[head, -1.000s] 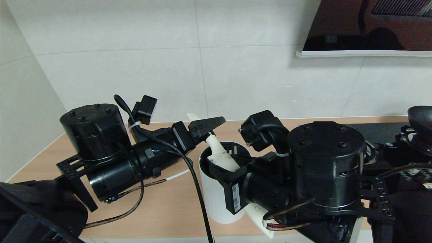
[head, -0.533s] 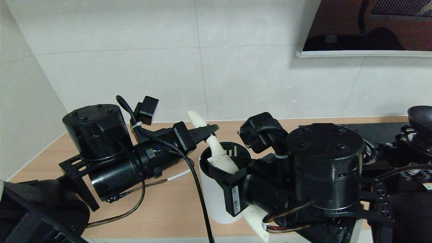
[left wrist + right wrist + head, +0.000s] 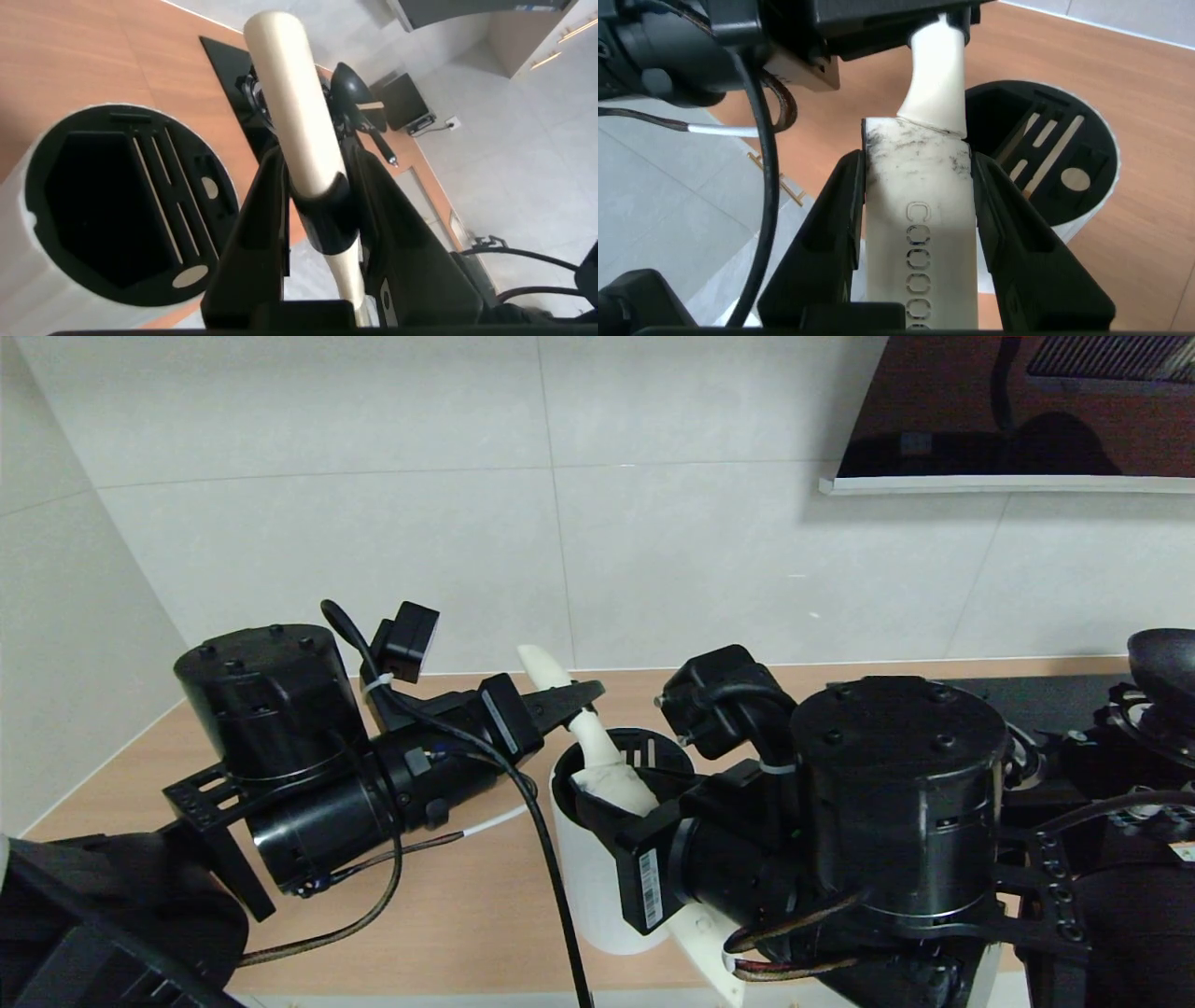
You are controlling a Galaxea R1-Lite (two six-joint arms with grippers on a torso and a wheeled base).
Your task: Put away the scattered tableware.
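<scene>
The right gripper (image 3: pixel 918 187) is closed on the wide blade of the knife (image 3: pixel 920 233), just above the holder (image 3: pixel 593 896) standing on the tabletop (image 3: pixel 448 887). Beyond it, the left gripper (image 3: pixel 313 182) is clamped around the knife's handle, which tilts upward.

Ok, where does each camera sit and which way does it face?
Head: facing down at the counter; both arms show.
Left wrist: on the left arm, along the left pincer shut on the white utensil, toward the holder.
Right wrist: on the right arm, along the right pincer gripping that utensil.
All share utensil and holder.
</scene>
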